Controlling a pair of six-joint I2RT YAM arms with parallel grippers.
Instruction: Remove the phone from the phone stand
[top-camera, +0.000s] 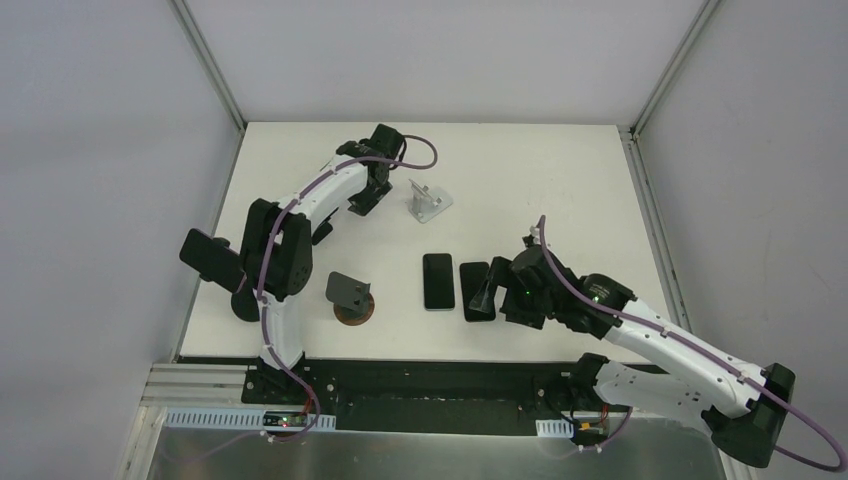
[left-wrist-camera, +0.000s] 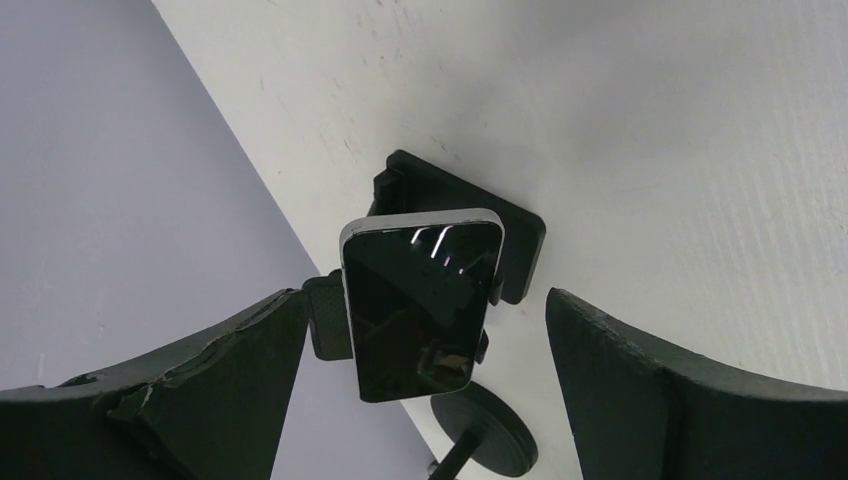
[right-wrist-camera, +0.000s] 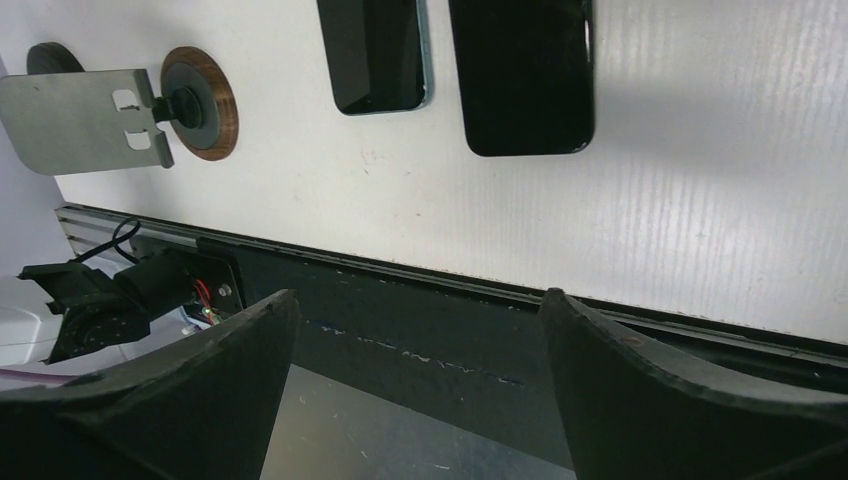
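Note:
A black phone (top-camera: 210, 258) stands clamped in a tall black phone stand (top-camera: 245, 303) at the table's left edge. In the left wrist view the phone (left-wrist-camera: 420, 300) faces me, gripped by the stand's side clamps (left-wrist-camera: 325, 318) above its rectangular base (left-wrist-camera: 487, 440). My left gripper (top-camera: 342, 216) is open; in its wrist view the gripper (left-wrist-camera: 425, 297) frames the phone, which lies ahead of the fingers, untouched. My right gripper (top-camera: 490, 292) is open and empty, and in its own view (right-wrist-camera: 417, 297) it hangs over the table's front edge.
Two phones lie flat mid-table, one (top-camera: 438, 281) with a pale rim and one (top-camera: 476, 290) black, both in the right wrist view (right-wrist-camera: 375, 50) (right-wrist-camera: 525, 75). An empty grey stand on a wooden base (top-camera: 350, 296) and an empty silver stand (top-camera: 428, 200) are nearby. The left wall is close behind the phone stand.

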